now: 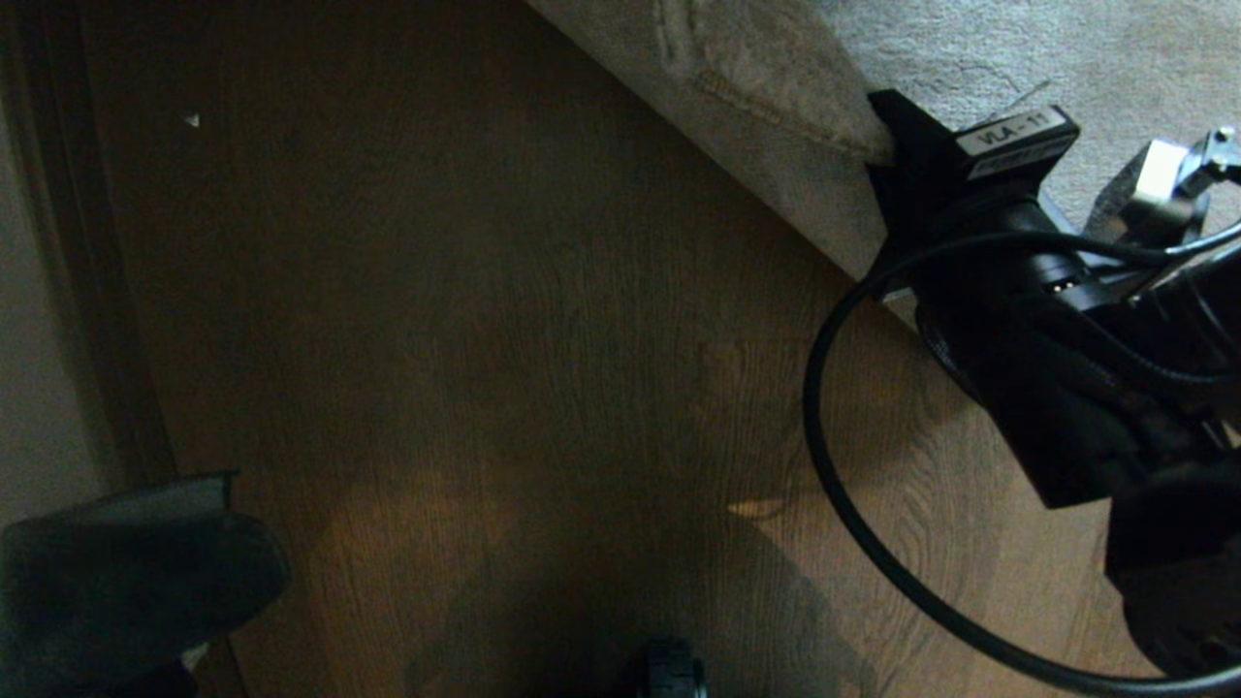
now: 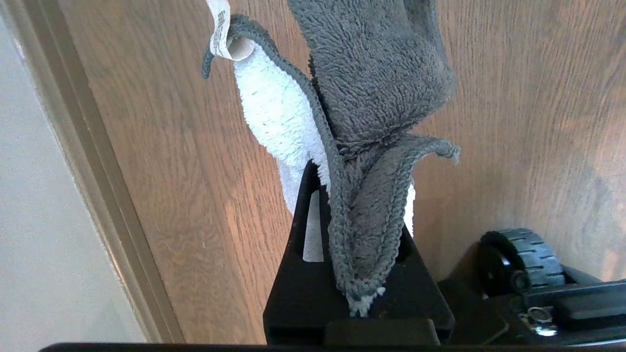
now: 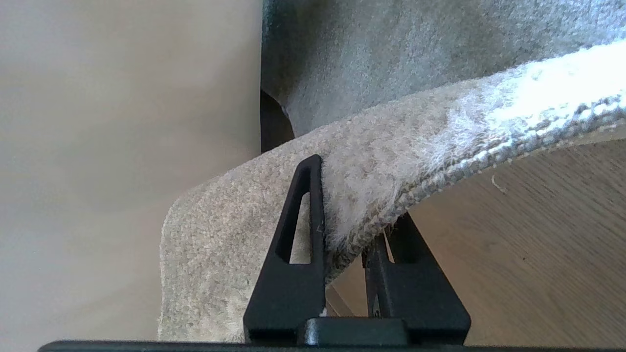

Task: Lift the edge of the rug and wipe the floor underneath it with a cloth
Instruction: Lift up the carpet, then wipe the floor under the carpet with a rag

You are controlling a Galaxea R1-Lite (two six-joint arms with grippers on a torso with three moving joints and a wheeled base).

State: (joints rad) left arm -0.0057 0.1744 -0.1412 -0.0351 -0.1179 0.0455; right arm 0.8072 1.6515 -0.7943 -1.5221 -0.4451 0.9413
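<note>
The rug edge runs slantwise across the upper right of the brown wood floor. My right gripper is shut on it. In the right wrist view the right gripper pinches the beige pile between its black fingers, and the rug edge arches up off the floor. My left gripper is shut on the cloth, a grey and white terry rag that hangs out past the fingers above the floor. The cloth shows in the head view.
A pale wall with a brown skirting board borders the floor on the left, also seen as the skirting board. The cloth, a dark bulky shape, fills the lower left corner. A base wheel and a looping black cable lie near.
</note>
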